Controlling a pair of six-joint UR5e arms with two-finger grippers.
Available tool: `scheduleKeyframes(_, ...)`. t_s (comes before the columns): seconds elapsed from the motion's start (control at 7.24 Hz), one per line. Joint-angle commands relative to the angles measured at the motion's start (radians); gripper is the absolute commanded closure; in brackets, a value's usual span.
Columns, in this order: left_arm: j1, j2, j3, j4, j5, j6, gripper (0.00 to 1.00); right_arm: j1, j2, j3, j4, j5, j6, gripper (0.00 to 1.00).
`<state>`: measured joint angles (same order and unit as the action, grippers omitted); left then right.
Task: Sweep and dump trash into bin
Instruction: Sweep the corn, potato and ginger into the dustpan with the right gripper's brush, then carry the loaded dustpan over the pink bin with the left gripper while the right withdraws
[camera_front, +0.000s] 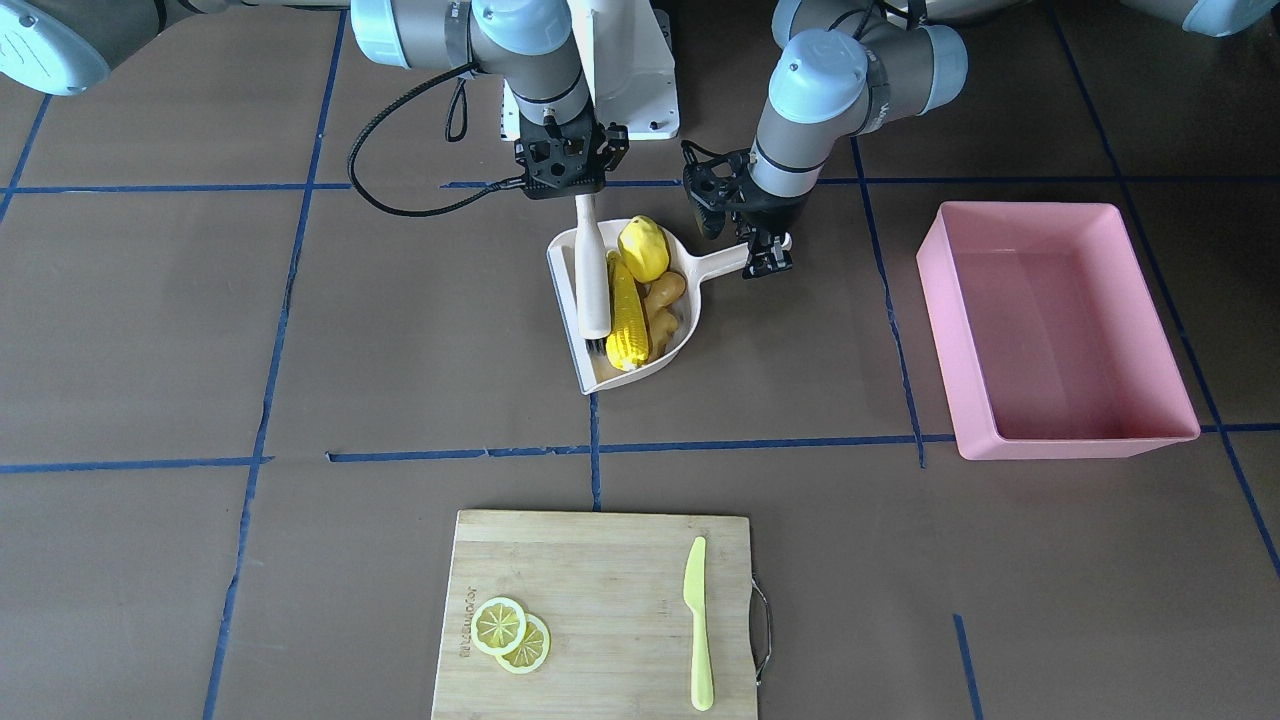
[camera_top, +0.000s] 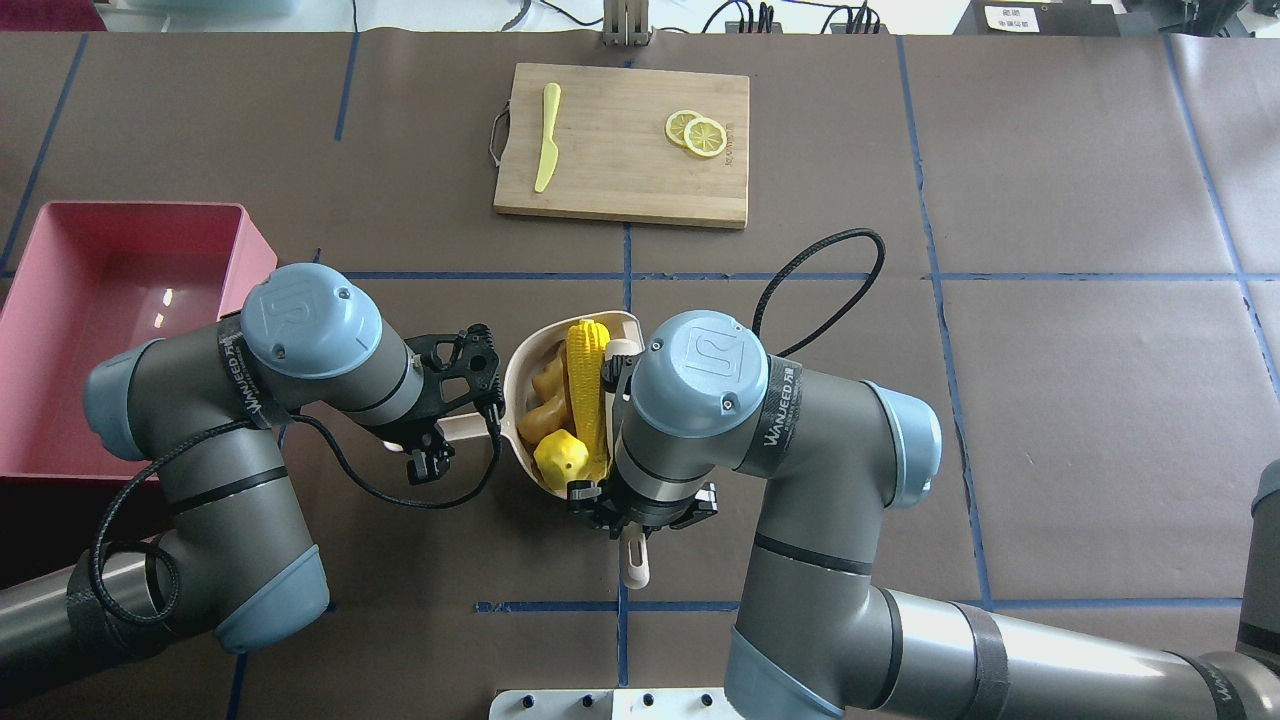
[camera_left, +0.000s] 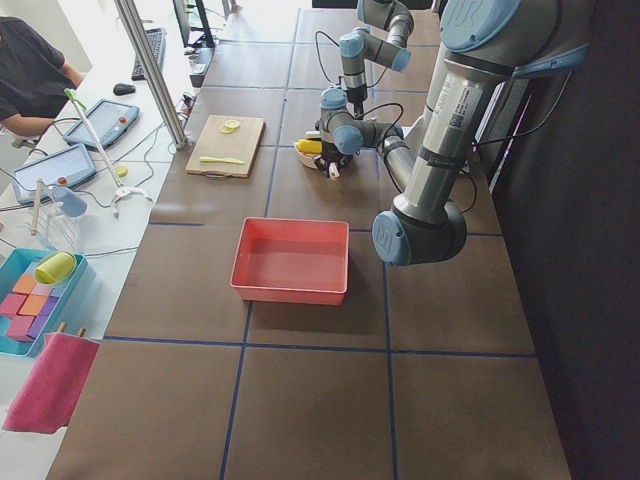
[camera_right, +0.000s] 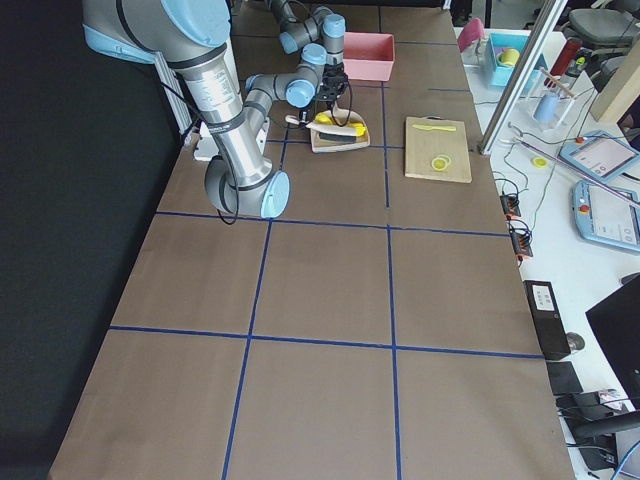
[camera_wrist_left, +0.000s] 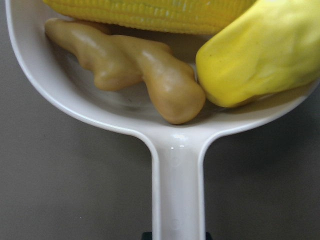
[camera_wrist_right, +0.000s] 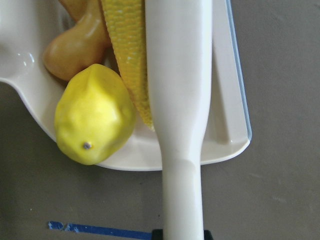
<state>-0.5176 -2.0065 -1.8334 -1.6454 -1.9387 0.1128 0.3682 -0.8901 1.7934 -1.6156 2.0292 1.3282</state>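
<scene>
The beige dustpan (camera_front: 688, 335) lies at the table's middle and holds all the trash: the long corn cob (camera_front: 625, 320), the stubby yellow pepper (camera_front: 643, 247) and the tan ginger root (camera_front: 662, 300). My left gripper (camera_front: 765, 250) is shut on the dustpan's handle (camera_wrist_left: 177, 190). My right gripper (camera_front: 585, 195) is shut on the handle of a beige brush (camera_front: 593, 280), which lies in the pan beside the corn (camera_wrist_right: 127, 60). The pink bin (camera_front: 1080, 437) stands empty on my left, apart from the pan; it also shows in the overhead view (camera_top: 110, 330).
A wooden cutting board (camera_front: 600, 580) lies at the far side of the table, with two lemon slices (camera_front: 510, 632) and a yellow-green plastic knife (camera_front: 698, 625) on it. Blue tape lines cross the brown table cover.
</scene>
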Motion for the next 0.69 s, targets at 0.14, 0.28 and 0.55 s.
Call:
scheduleKeyframes(0.14,-0.004,0.002,-0.018,-0.022,-0.002,-0.111,0.95,0.028,-0.016,0.096,-0.082,0.005,0.002,0.97)
scheduleKeyframes(0.28,-0.009,0.003,-0.017,-0.054,-0.002,-0.142,0.95,0.035,-0.016,0.103,-0.084,0.005,0.002,0.97)
scheduleKeyframes(0.55,-0.009,0.011,-0.007,-0.123,-0.002,-0.195,0.96,0.055,-0.029,0.147,-0.112,0.017,0.002,0.97)
